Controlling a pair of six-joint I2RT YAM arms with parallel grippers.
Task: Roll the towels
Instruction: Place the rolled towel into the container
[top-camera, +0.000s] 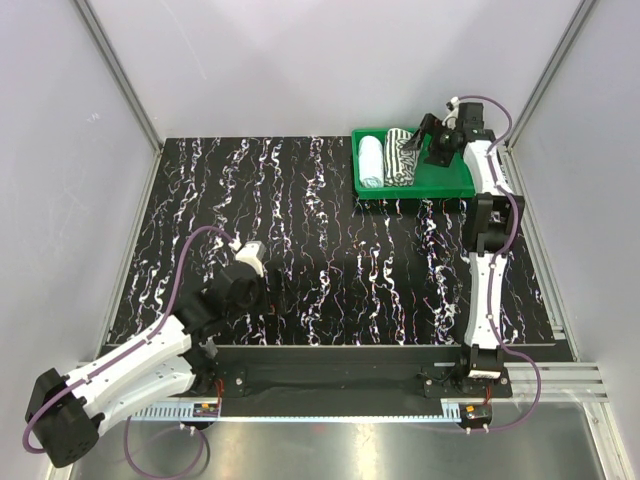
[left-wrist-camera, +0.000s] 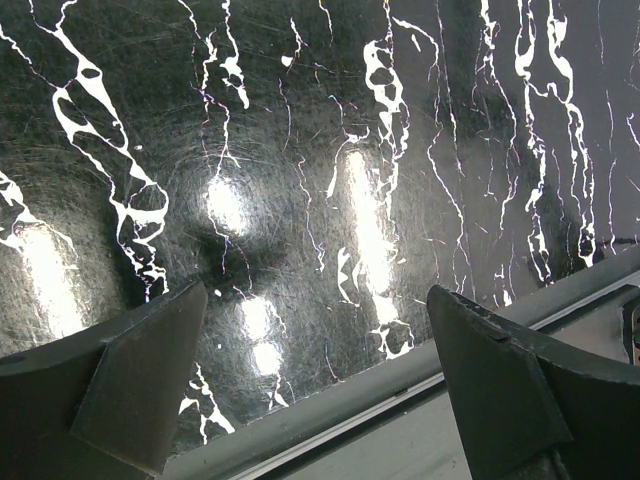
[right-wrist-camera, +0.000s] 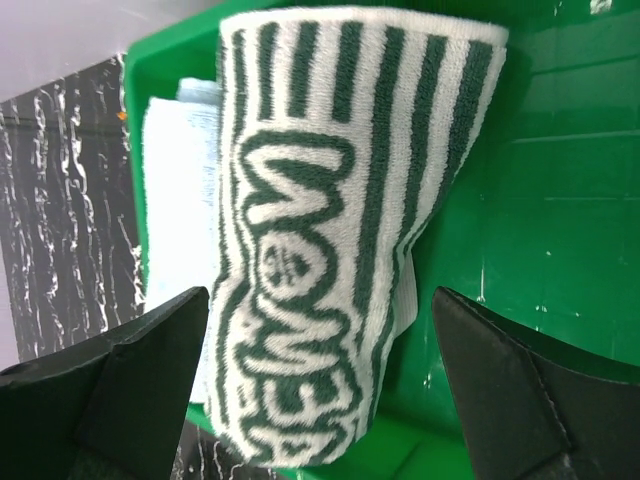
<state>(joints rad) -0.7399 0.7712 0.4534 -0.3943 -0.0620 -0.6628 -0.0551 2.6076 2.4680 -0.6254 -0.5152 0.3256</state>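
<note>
We see striped towel and blue towel rolled in green tray, table's 1 o'clock. Right gripper wide, empty, over striped towel; left gripper wide, empty, 7 o'clock. Placing step looks finished; next we'd lift right clear without snagging.

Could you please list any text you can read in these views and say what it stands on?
"LEMON" (uncertain, one end curving away around the roll): large woven letters running sideways along the striped towel, which lies in the green tray.
No other text is legible in any view.
</note>
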